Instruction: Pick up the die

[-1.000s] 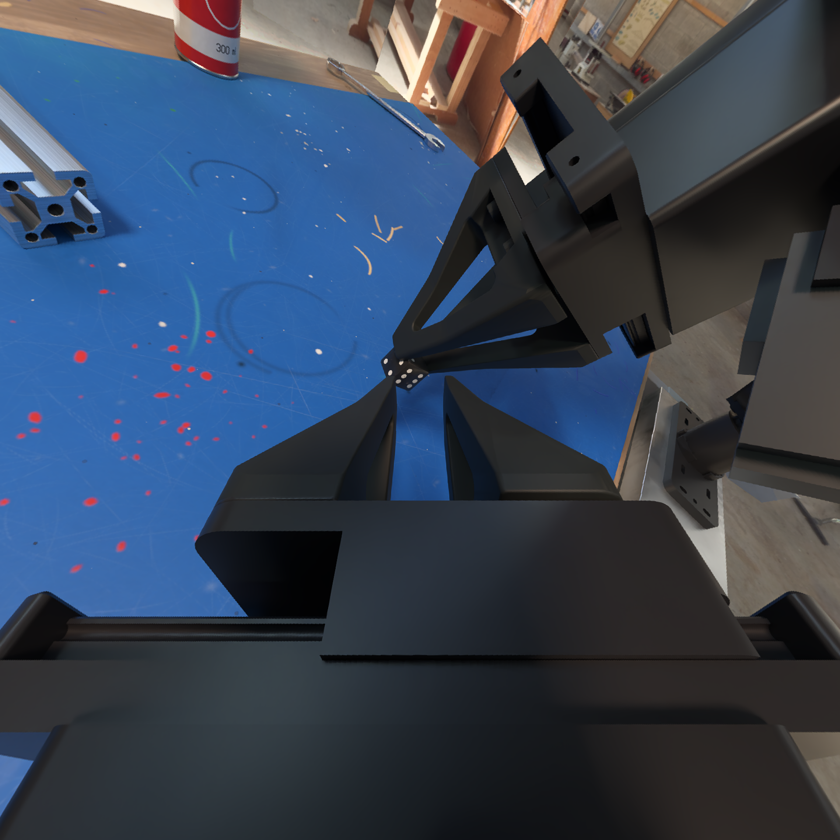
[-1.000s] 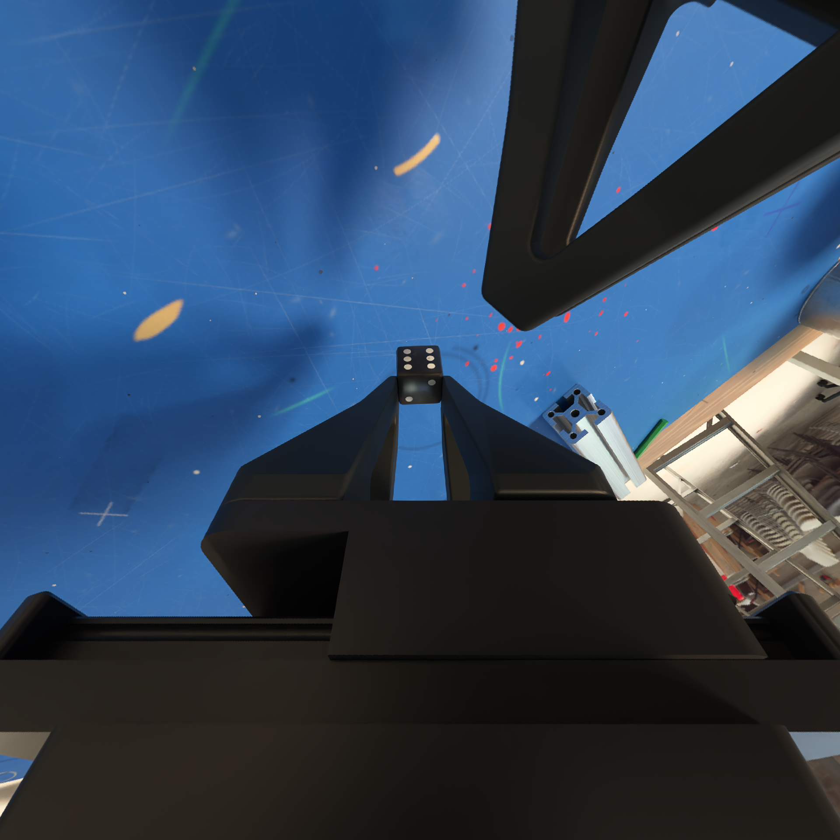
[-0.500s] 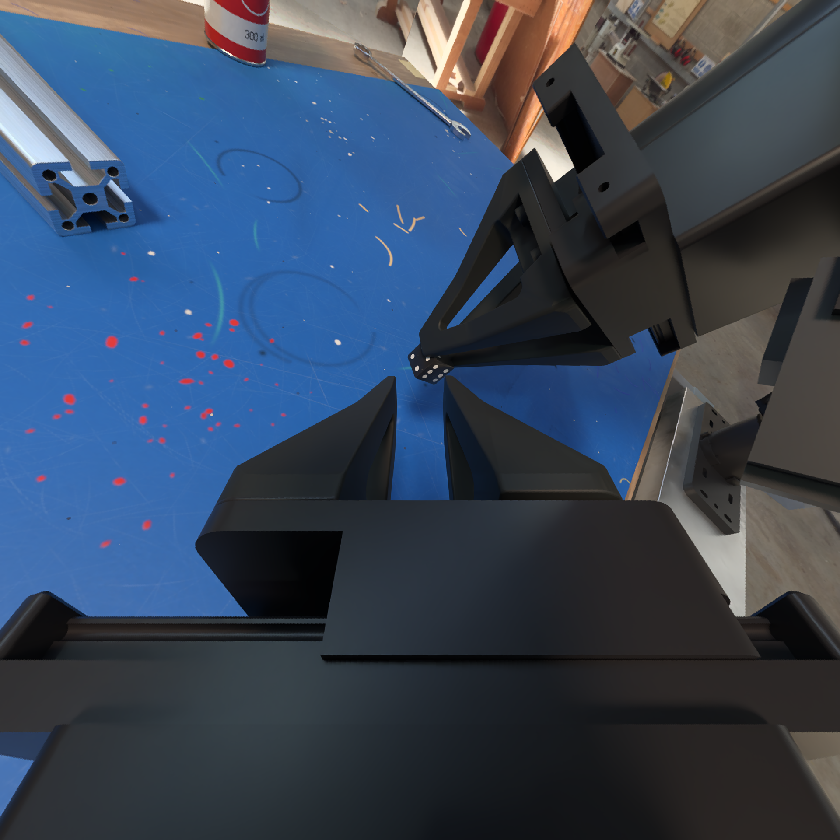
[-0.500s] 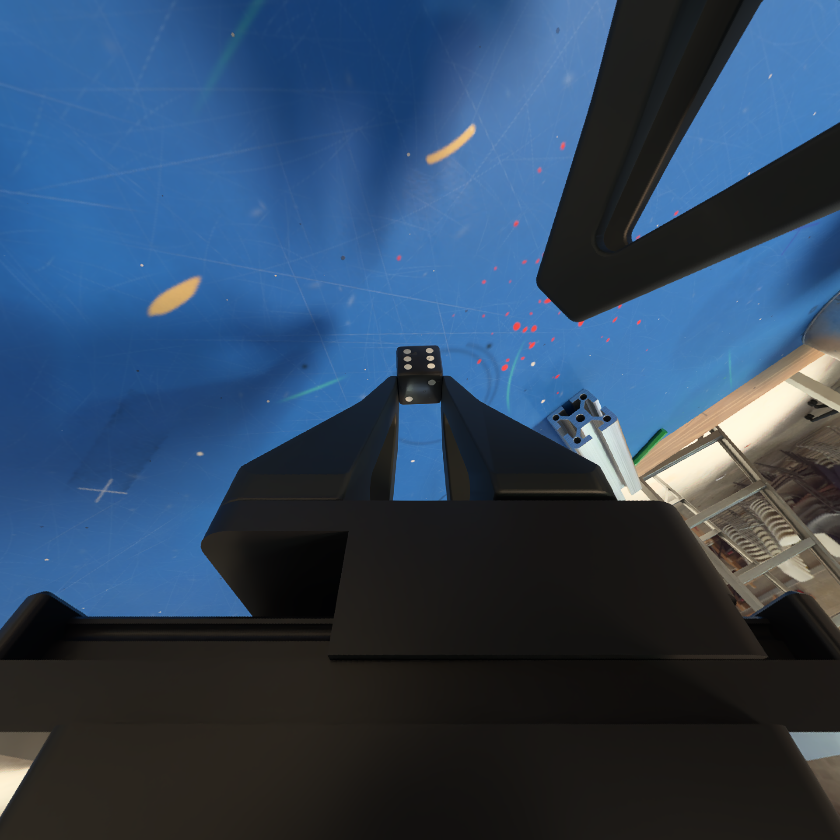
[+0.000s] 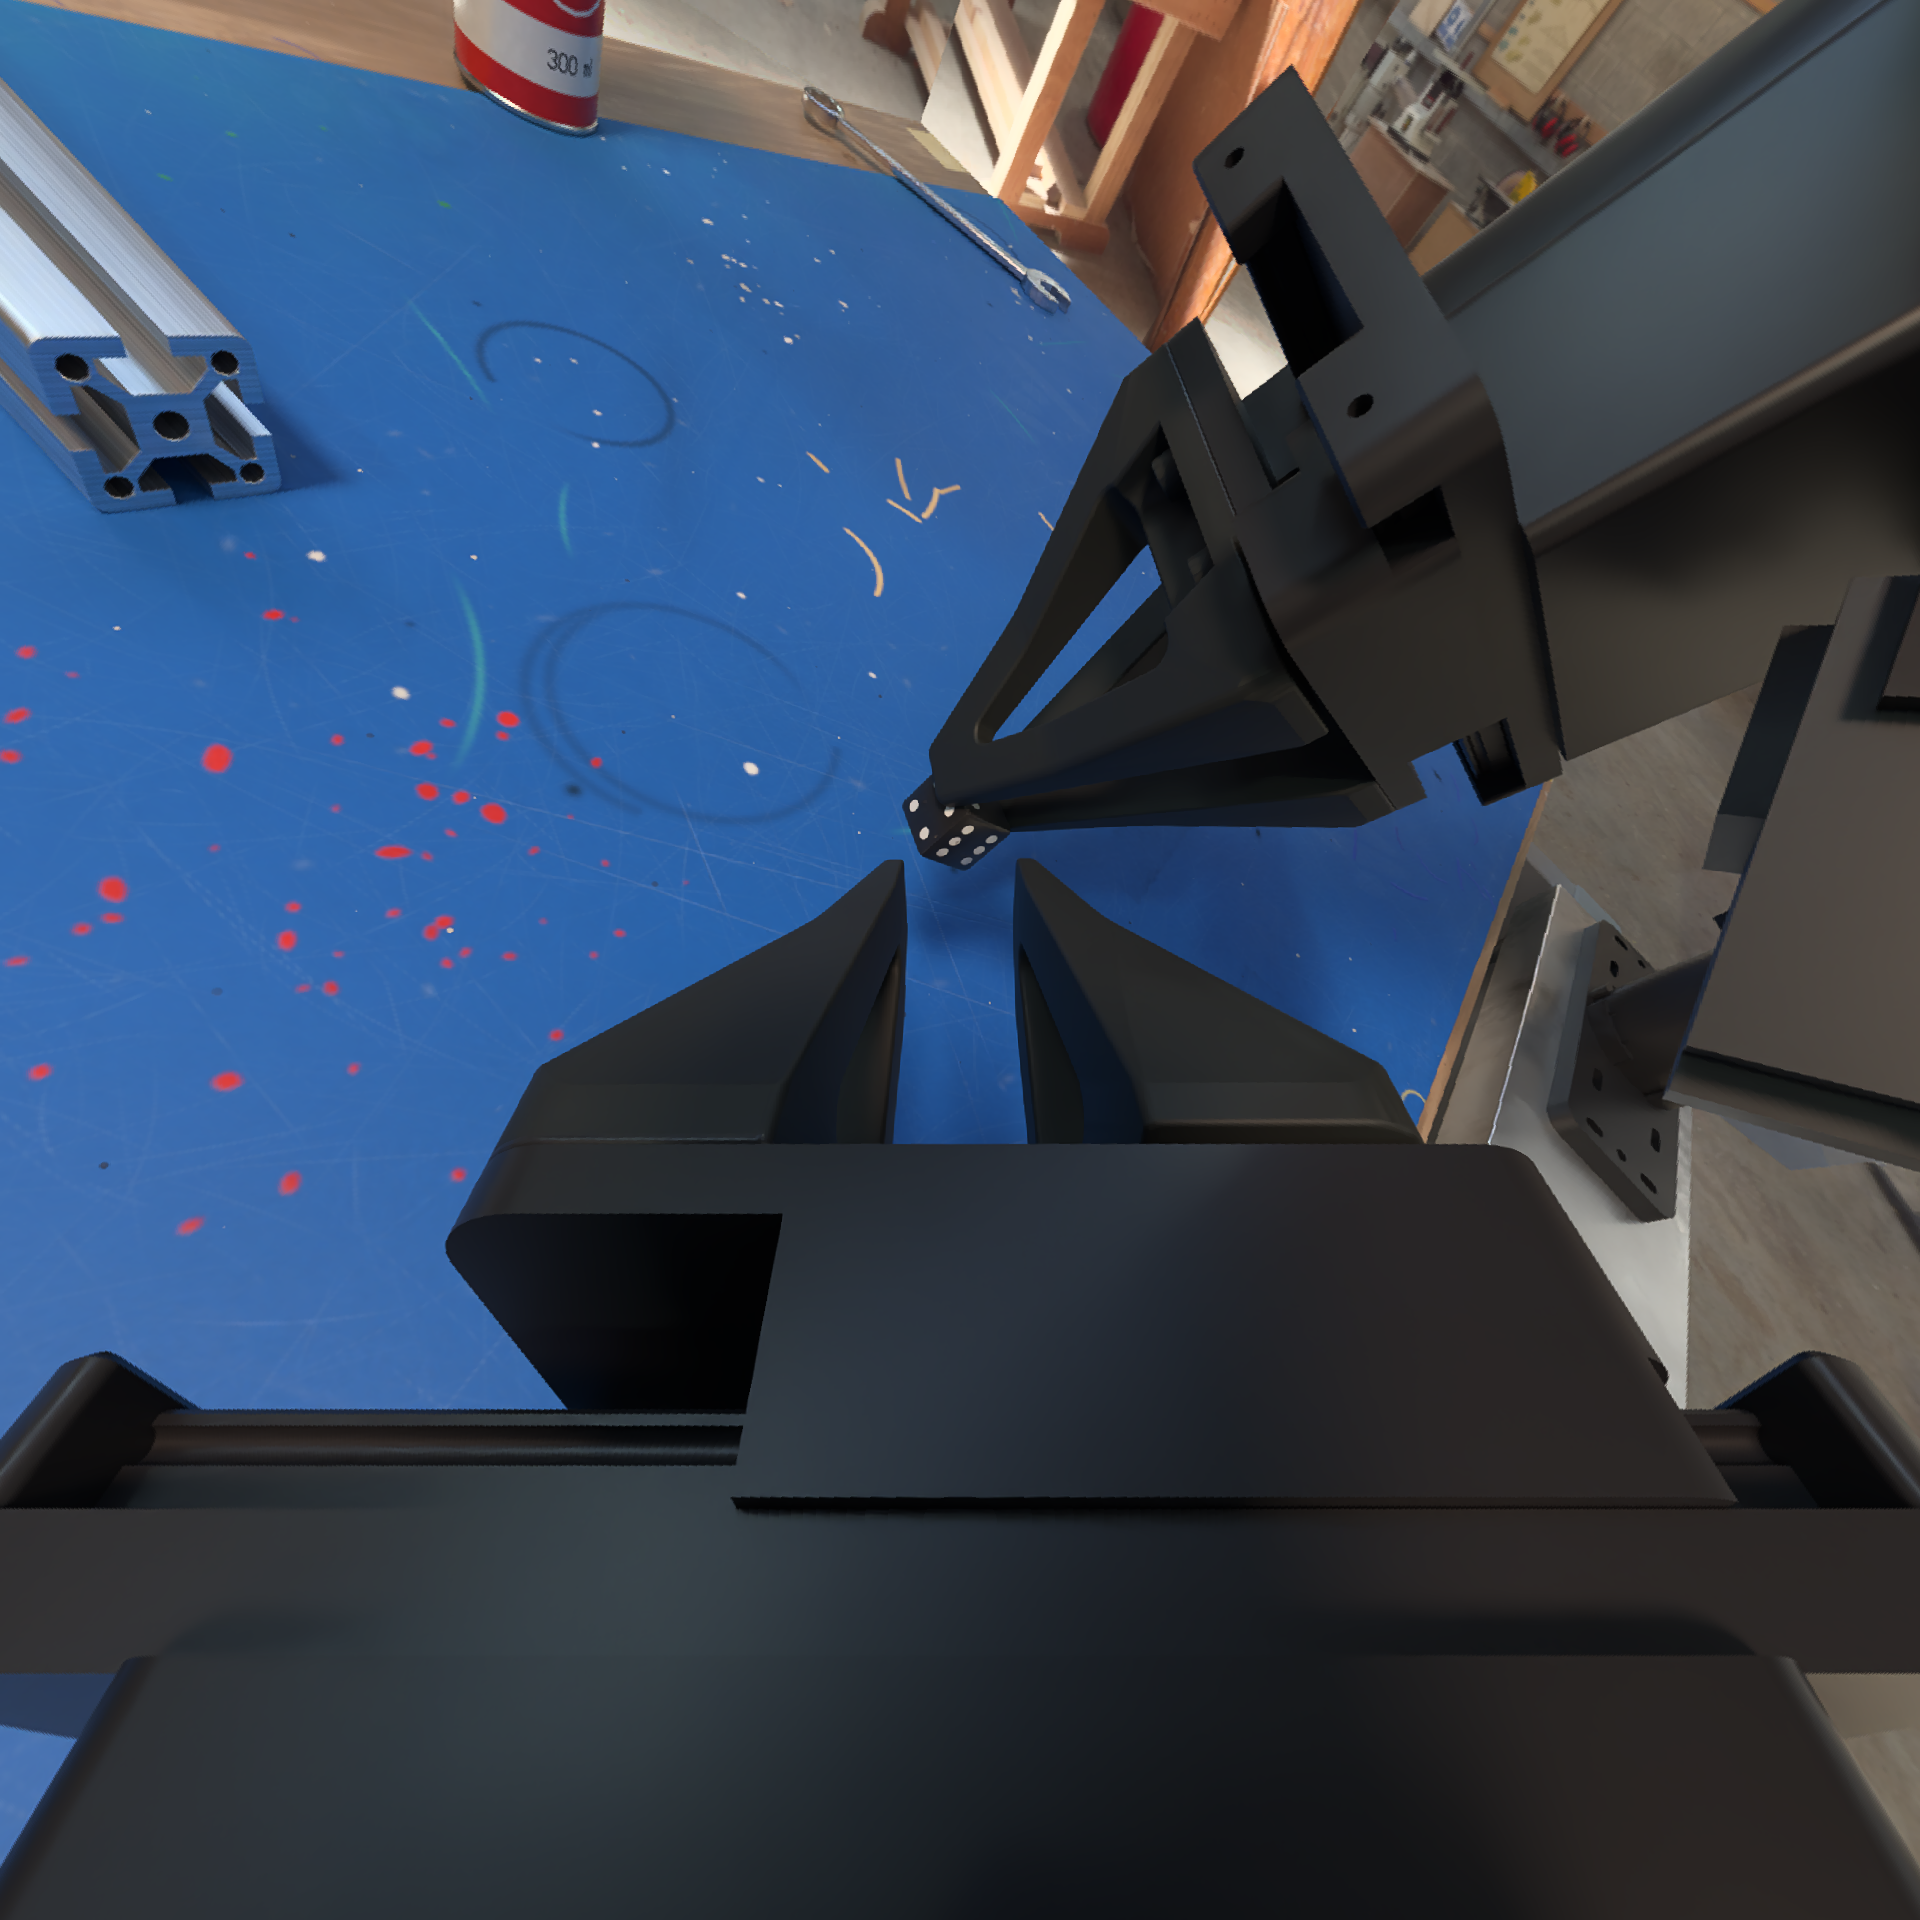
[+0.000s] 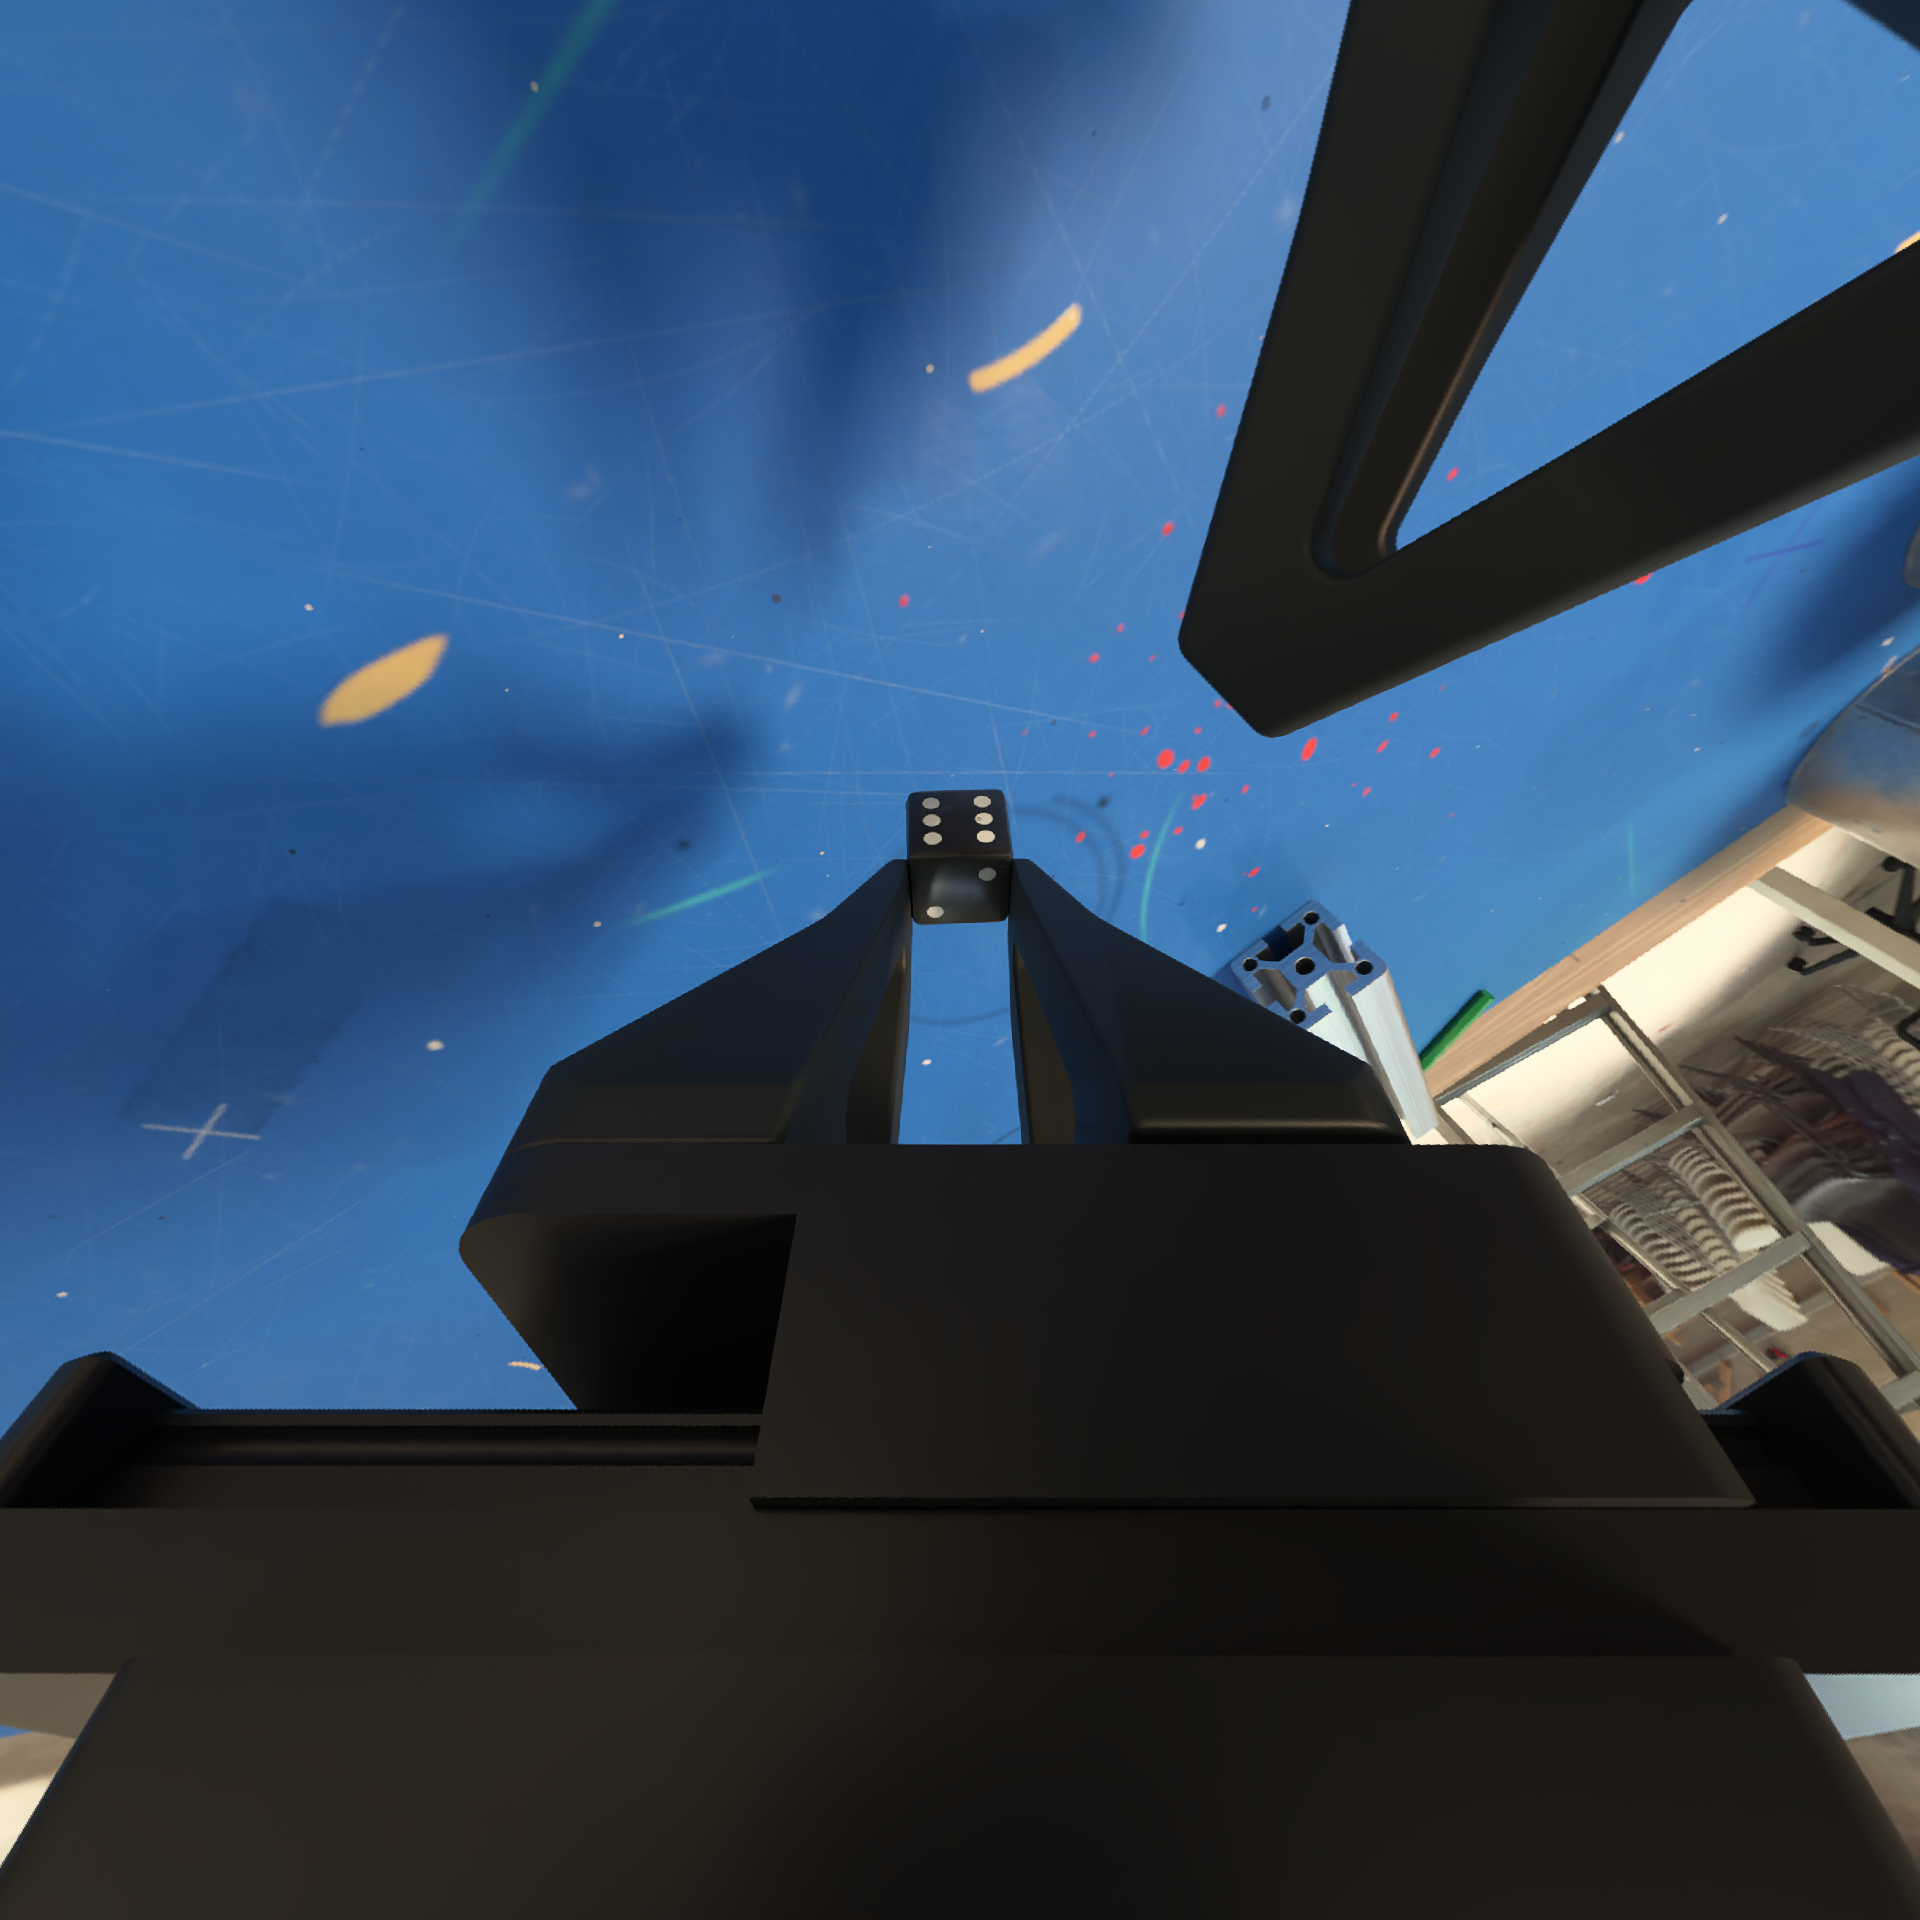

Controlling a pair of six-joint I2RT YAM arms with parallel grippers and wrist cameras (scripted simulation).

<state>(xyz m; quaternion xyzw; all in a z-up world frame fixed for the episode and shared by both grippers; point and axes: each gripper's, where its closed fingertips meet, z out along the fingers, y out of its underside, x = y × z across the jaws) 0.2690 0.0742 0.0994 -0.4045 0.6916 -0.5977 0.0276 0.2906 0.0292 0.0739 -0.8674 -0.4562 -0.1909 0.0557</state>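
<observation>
Above scuffed blue mat: right gripper clamps black cube die; left gripper parted, empty.

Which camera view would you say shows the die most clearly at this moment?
The right wrist view: the die sits close and centred, clamped between the right pincer's fingertips, its six-pip face plain. The left wrist view shows it smaller, partly covered by those fingertips, above the blue mat.
</observation>
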